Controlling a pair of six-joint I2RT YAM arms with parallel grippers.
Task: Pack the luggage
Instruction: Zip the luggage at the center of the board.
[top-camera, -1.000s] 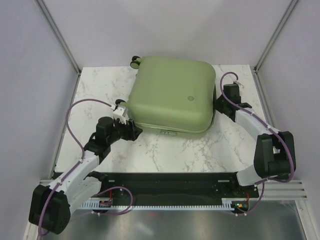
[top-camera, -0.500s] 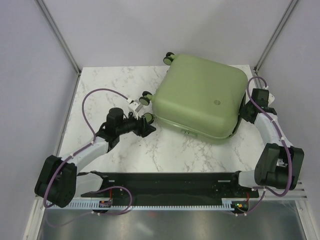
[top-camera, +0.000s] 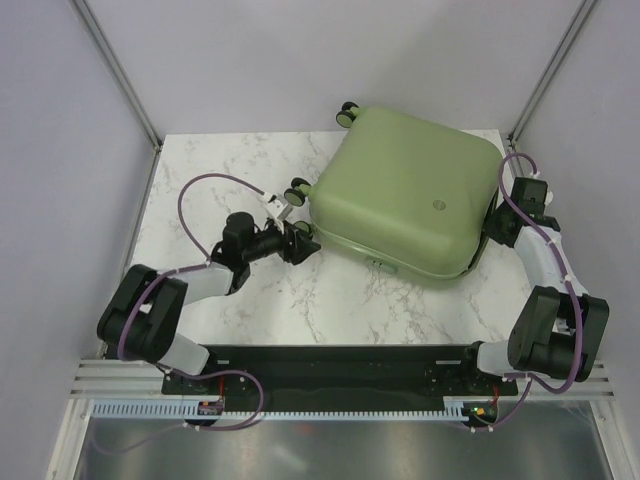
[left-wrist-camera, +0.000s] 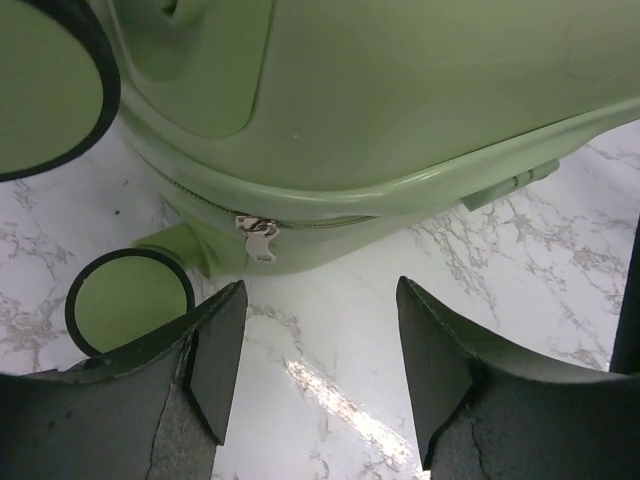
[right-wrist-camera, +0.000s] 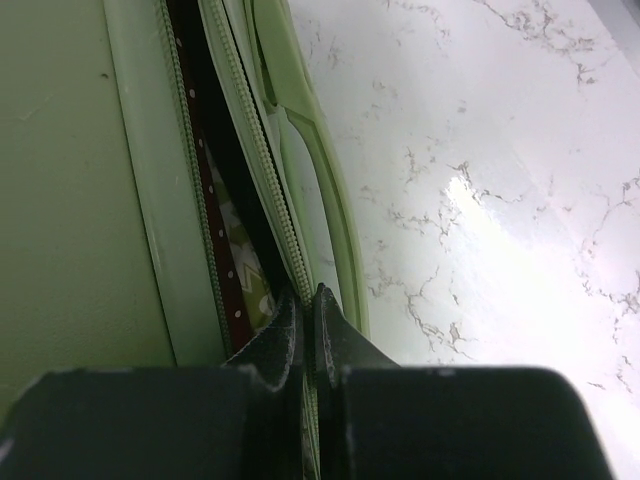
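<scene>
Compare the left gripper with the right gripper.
The left gripper stands open; the right gripper is shut. The left gripper is short of the luggage, facing its zipper pull; the right gripper's tips sit against the parted zipper on the opposite side. Both face the luggage.

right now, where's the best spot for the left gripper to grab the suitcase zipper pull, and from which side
I'd pinch the dangling metal tab of the zipper pull, on the suitcase corner. Come in low over the table, straight ahead of the open left gripper; the tab is thin and hangs free, so close across its flat faces, clear of the wheel beside it.
</scene>
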